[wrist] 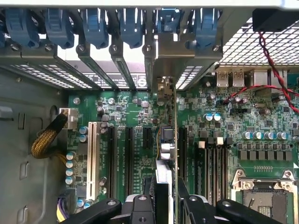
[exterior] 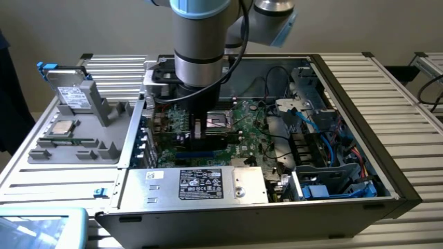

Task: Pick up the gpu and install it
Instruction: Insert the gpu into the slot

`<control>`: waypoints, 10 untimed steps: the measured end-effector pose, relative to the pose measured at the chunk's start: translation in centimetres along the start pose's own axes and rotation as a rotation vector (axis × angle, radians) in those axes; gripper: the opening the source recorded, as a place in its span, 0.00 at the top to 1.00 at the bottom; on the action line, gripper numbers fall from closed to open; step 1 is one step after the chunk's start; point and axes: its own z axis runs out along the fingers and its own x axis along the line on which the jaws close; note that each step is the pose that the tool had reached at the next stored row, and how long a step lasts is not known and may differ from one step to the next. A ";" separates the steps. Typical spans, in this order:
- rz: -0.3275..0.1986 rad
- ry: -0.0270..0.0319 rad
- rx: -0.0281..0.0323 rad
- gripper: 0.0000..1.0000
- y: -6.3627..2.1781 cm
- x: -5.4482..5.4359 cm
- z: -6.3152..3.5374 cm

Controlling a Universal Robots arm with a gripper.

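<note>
Over the motherboard (wrist: 121,107) inside the open case (exterior: 242,223), holds the gpu (wrist: 167,140) edge-on (jaws of the gripper (wrist: 164,198) clamped on it).

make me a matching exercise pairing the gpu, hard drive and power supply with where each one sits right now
1 gpu
2 hard drive
3 power supply

A standing in the grey tray beside the case
B inside the case, label facing up
C held edge-on in the gripper, over the motherboard

Pairs: 1-C, 2-A, 3-B
</note>
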 end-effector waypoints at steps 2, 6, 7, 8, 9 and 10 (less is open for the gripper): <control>0.000 -0.0007 0.0001 0.71 0.13 0.0 0.04; 0.001 -0.0028 -0.0002 0.71 0.17 0.0 0.08; 0.001 -0.0043 -0.0002 0.71 0.17 0.0 0.09; 0.001 -0.0070 -0.0002 0.71 0.17 0.0 0.08; 0.001 -0.0101 -0.0002 0.71 0.17 0.0 0.09; 0.002 -0.0116 -0.0002 0.71 0.17 0.0 0.10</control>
